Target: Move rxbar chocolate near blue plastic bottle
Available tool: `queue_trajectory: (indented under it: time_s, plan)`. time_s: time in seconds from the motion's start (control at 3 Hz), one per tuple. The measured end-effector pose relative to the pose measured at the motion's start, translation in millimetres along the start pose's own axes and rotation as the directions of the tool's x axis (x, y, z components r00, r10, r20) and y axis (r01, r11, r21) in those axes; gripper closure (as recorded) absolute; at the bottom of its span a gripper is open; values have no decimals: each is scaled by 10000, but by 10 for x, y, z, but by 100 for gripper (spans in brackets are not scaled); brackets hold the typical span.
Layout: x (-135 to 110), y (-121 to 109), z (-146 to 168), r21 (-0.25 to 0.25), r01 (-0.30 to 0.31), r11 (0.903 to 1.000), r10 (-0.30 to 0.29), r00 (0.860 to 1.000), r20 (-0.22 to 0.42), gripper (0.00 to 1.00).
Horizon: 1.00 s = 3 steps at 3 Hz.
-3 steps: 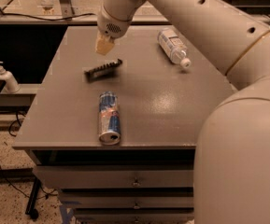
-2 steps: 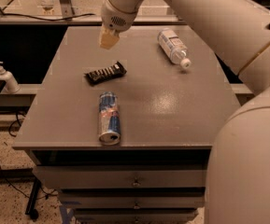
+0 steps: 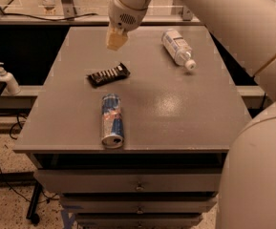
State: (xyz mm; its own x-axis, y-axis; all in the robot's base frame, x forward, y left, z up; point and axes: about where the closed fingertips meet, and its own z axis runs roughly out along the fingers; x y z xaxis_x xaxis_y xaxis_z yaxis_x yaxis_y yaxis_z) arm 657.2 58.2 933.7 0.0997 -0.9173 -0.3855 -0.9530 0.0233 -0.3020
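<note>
Though the gripper (image 3: 116,38) hangs over the table (image 3: 185,109), I cannot tell whether it is wide or narrow. The rxbar chocolate (image 3: 108,75), flat and black-wrapped with a row of white lettering, lies slantwise just camera-side of the gripper, apart from it. The blue plastic bottle (image 3: 178,48) lies right of the gripper.

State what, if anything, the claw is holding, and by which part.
Nothing. The claw hovers empty above the table; the rxbar chocolate lies flat there, apart from it.
</note>
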Motion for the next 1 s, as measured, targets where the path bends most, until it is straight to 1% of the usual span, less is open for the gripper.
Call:
queue_trajectory:
  time_s: [0.33, 0.67, 1.0]
  plan:
    - [-79, 29, 211, -463, 142, 9988, -140, 9999, 42, 35]
    - [-147, 109, 431, -973, 275, 9949, -272, 9996, 43, 13]
    - [-123, 204, 616, -1424, 252, 9895, -263, 9996, -53, 0]
